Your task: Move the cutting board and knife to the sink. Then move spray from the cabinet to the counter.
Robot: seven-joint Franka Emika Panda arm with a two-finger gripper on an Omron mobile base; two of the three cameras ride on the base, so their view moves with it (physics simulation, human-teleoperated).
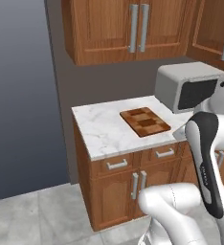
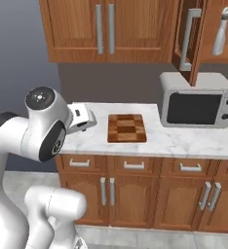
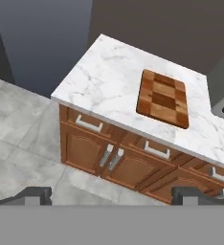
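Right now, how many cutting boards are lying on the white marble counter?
1. The cutting board lies flat on the counter, left of the microwave in the right base view. Nothing rests on it; I cannot rule out more behind the arm.

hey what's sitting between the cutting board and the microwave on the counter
Nothing: bare marble counter separates the cutting board from the microwave, seen in the right base view.

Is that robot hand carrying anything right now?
No, nothing is held. The gripper is open, its fingers spread apart in the air, well short of the cutting board on the counter.
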